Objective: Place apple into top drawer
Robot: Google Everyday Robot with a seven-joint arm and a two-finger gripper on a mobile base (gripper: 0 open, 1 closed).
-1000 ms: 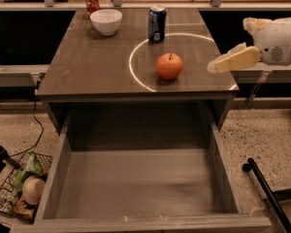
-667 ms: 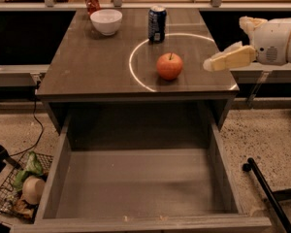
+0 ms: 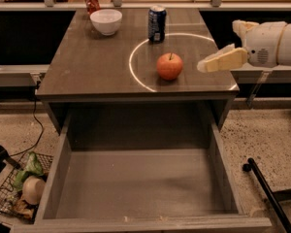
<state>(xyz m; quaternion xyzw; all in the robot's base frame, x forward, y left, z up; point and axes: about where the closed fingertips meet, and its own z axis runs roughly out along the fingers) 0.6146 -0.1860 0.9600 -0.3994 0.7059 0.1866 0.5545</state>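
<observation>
Locating the apple (image 3: pixel 169 66), we find it on the table (image 3: pixel 87 67), upper centre of the frame. The tool (image 3: pixel 222 50) hangs near it at right, spread and empty; the apple lies directly left. The drawer (image 3: pixel 136 188) stands open below.

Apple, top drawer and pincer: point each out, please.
apple (image 3: pixel 169 66): camera view, middle of its skin.
top drawer (image 3: pixel 140 183): camera view, bare flat bottom.
pincer (image 3: pixel 220 58): camera view, front end, right of the apple.

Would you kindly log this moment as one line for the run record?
apple: on table, ungrasped | drawer: open, empty | gripper: open, right of apple, apart
</observation>
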